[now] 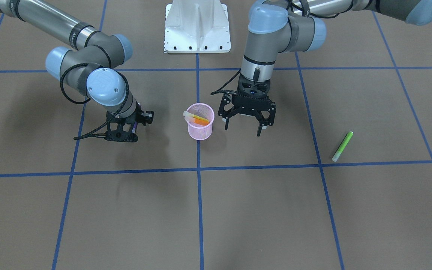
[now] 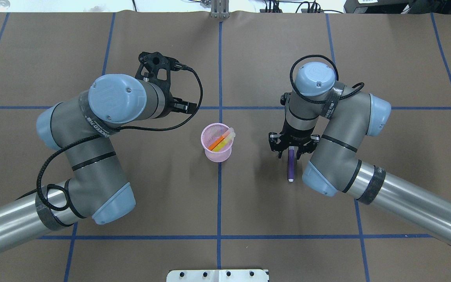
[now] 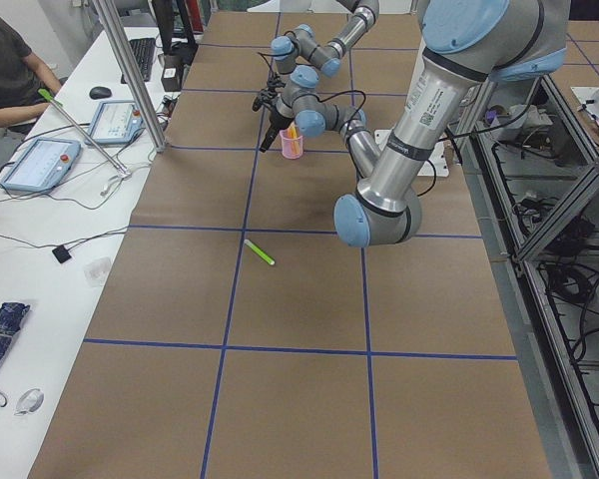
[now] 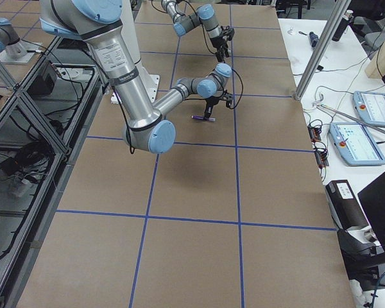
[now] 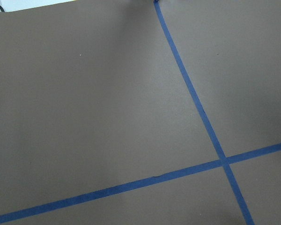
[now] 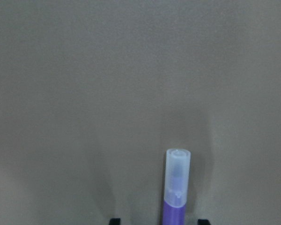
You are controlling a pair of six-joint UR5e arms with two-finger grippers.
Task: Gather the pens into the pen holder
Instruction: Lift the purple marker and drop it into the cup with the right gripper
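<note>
Pens are sitting in three spots. The orange pen (image 2: 215, 144) is leaning, pale cap up, in the pink mesh pen holder (image 1: 200, 131) at mid-table. The purple pen (image 6: 177, 187) is lying flat under the right gripper (image 2: 289, 153); the top and wrist views are showing its jaws parted, gaps either side. The green pen (image 1: 342, 146), lying well apart, is showing only in front and left views. The left gripper (image 1: 243, 130) is hanging spread wide beside the holder.
</note>
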